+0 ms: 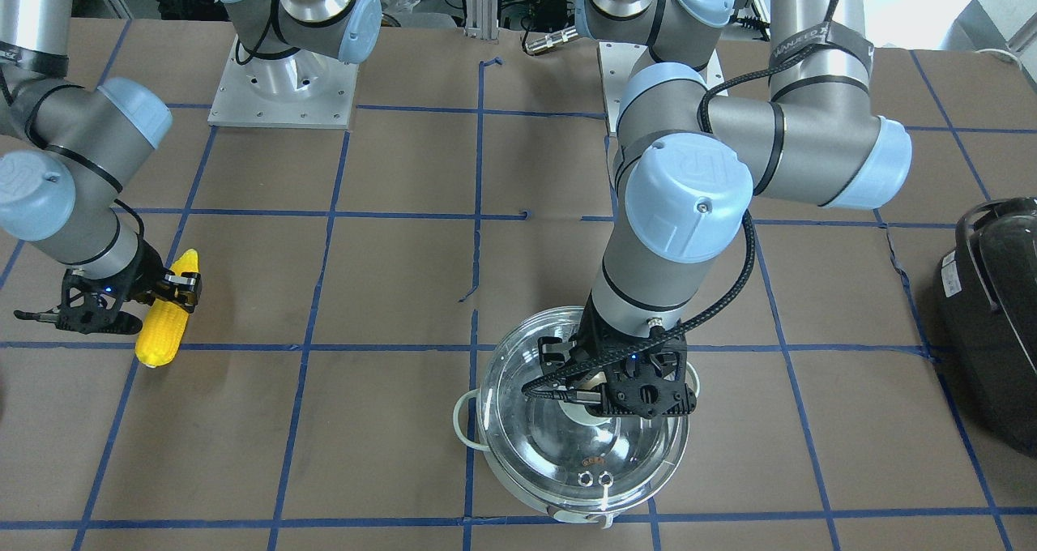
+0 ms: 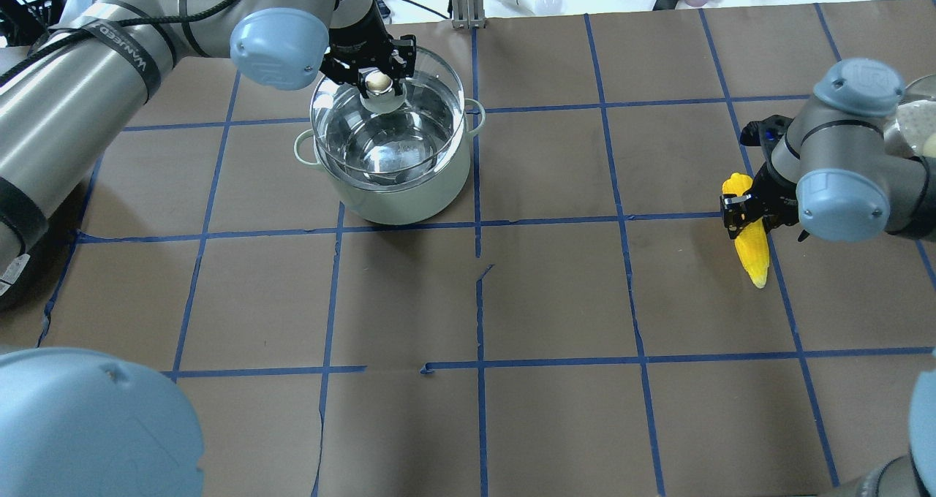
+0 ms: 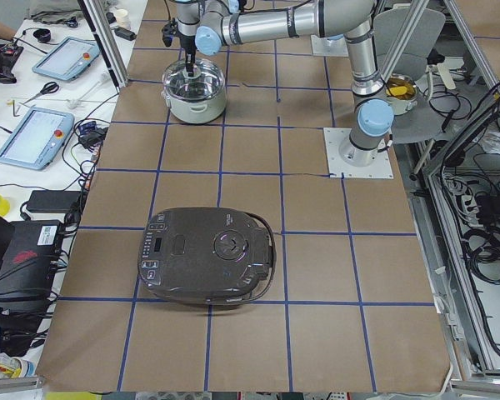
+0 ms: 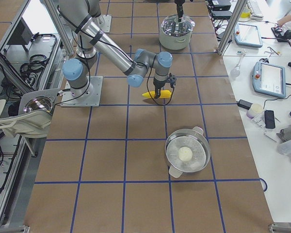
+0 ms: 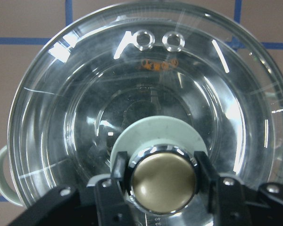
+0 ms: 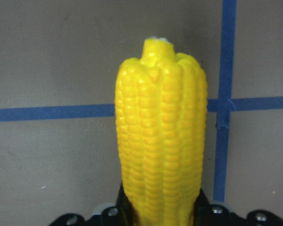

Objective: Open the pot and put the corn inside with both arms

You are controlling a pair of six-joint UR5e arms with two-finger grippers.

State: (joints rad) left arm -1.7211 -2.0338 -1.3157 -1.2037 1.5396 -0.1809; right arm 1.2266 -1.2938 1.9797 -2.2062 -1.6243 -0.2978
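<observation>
The pot (image 2: 409, 197) with its mint-white body stands left of centre in the overhead view. Its glass lid (image 2: 387, 142) looks raised a little and shifted off the rim. My left gripper (image 2: 378, 80) is shut on the lid's brass knob (image 5: 163, 181), a finger on each side. In the front view the left gripper (image 1: 603, 401) is over the lid (image 1: 583, 462). The yellow corn (image 2: 753, 252) is at the right. My right gripper (image 2: 746, 215) is shut around its middle, thick end pointing away. The corn (image 6: 160, 141) is low over the table; I cannot tell whether it touches.
A large black appliance (image 1: 996, 316) sits at the table end on my left and also shows in the left view (image 3: 208, 258). A steel bowl holding a white ball (image 4: 186, 155) stands towards my right end. Blue tape lines grid the brown table (image 2: 556, 300).
</observation>
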